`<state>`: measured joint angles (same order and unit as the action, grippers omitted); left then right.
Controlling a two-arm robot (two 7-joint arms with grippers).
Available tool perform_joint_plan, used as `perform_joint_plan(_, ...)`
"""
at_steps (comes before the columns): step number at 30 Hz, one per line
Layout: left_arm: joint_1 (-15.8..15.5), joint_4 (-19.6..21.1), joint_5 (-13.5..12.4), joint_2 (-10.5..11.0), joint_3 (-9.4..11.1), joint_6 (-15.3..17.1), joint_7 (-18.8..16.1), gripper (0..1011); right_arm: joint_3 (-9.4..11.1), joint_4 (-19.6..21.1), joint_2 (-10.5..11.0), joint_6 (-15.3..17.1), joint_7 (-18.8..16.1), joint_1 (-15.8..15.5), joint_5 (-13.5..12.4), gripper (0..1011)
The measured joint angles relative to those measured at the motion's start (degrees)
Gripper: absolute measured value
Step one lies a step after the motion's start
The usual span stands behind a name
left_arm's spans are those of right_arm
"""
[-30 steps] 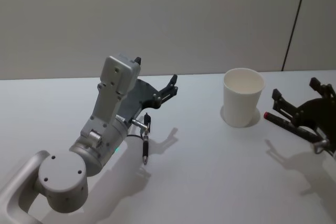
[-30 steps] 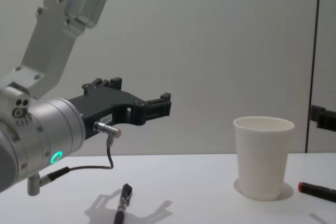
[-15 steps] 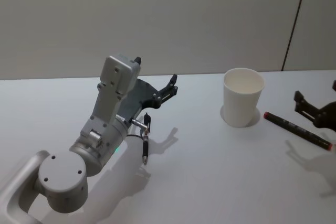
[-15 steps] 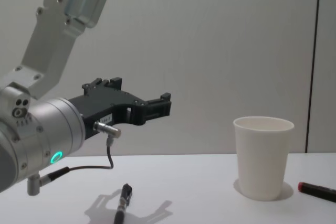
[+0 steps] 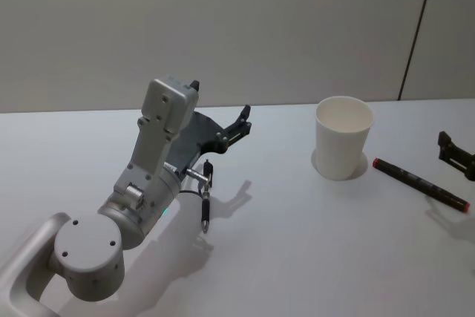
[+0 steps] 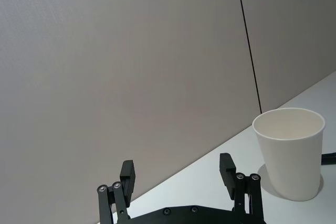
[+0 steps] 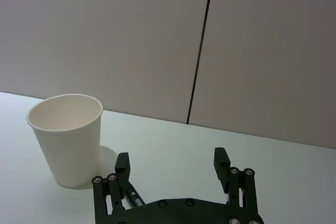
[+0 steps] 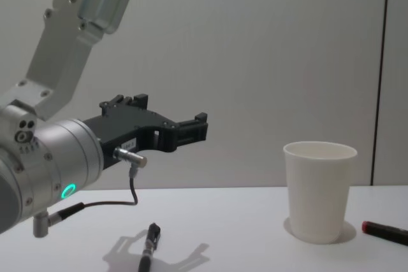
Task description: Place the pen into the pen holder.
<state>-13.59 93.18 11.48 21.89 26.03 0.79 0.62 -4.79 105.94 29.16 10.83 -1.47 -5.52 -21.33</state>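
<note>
The cup (image 5: pixel 344 139) is standing upright on the table (image 5: pixel 297 265), with the red-tipped pen (image 5: pixel 419 184) lying flat just to its right. The right gripper (image 7: pixel 172 160) is hovering near that pen, jaws spread and empty. The left gripper (image 6: pixel 177 166) is hanging above a black pen (image 5: pixel 205 209), jaws likewise spread.

Your head camera looks down from high up onto the table (image 5: pixel 312 257), with the cup (image 5: pixel 344 139) right of centre. Your chest camera sits low and looks across the tabletop, seeing that cup side-on. Your wrist cameras look level past the left gripper (image 6: pixel 177 163) and the right gripper (image 7: pixel 172 156) toward the wall (image 7: pixel 105 35), both with the cup close ahead.
</note>
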Motion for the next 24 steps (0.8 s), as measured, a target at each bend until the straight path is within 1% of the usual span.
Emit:
perform_joint_plan(3, 0.0, 0.0, 0.0, 0.0, 0.0, 0.0, 0.0, 1001, 0.13, -0.47, 0.17, 1.52, -0.62, 0.76, -0.11, 1001)
perform_joint_plan(4, 0.0, 0.0, 0.0, 0.0, 0.0, 0.0, 0.0, 1001, 0.14, -0.71, 0.18, 2.53, -1.07, 1.17, -0.2, 1001)
perform_joint_plan(5, 0.0, 0.0, 0.0, 0.0, 0.0, 0.0, 0.0, 1001, 0.14, -0.71, 0.18, 2.53, -1.07, 1.17, -0.2, 1002)
perform_joint_plan(9, 0.0, 0.0, 0.0, 0.0, 0.0, 0.0, 0.0, 1001, 0.1, -1.61, 0.08, 5.5, -2.28, 2.66, -0.45, 1001)
perform_joint_plan(14, 0.0, 0.0, 0.0, 0.0, 0.0, 0.0, 0.0, 1001, -0.24, -2.85, -0.43, 9.18, -3.7, 4.54, -0.87, 1001)
perform_joint_plan(24, 0.0, 0.0, 0.0, 0.0, 0.0, 0.0, 0.0, 1001, -1.23, -5.42, -1.74, 14.88, -6.03, 7.82, -1.31, 1001)
